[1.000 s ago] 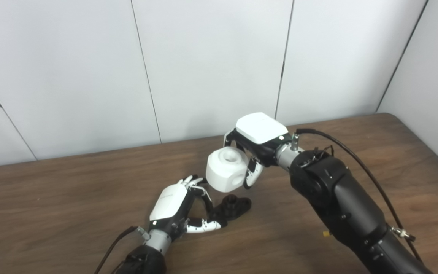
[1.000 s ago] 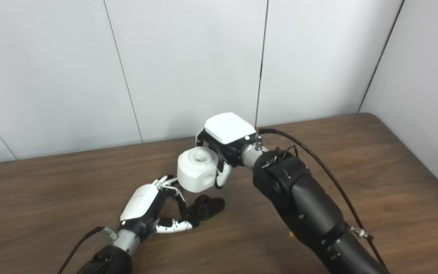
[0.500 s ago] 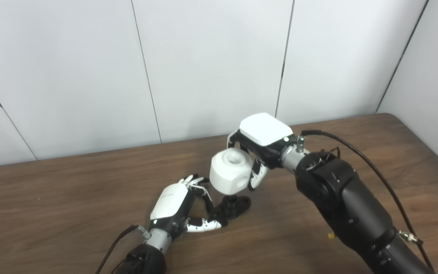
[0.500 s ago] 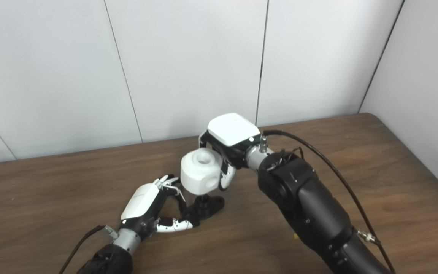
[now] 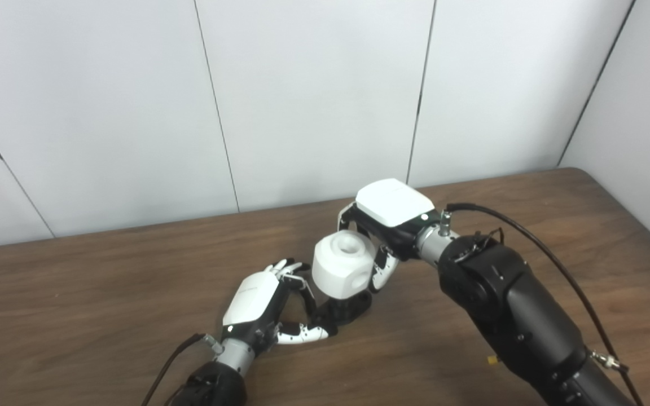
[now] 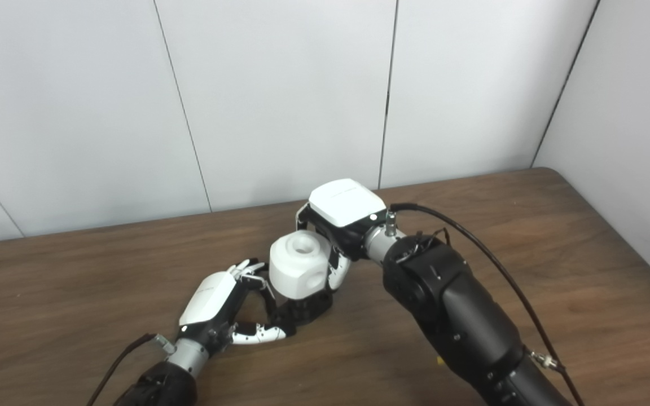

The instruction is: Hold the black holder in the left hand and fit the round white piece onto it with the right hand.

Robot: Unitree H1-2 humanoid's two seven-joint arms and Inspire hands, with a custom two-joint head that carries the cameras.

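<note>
The black holder (image 5: 353, 309) lies on the brown table, mostly hidden under the white piece. My left hand (image 5: 257, 301) rests on the table with its fingers and thumb closed on the holder's left end. The round white piece (image 5: 341, 272), with a hole on top and one in its side, is held just above the holder's base, not yet all the way down. My right hand (image 5: 388, 217) is shut on it from behind and above. Both eye views show the same: the white piece (image 6: 299, 272) covers the holder's post.
The brown table (image 5: 77, 304) runs to a rounded far right corner (image 5: 576, 172). White wall panels stand just behind it. A black cable (image 5: 534, 237) arcs over my right forearm.
My right hand has carried the white piece to the right and down, from hanging above the holder to just over its post, not yet seated. The left hand has stayed still on the holder.
</note>
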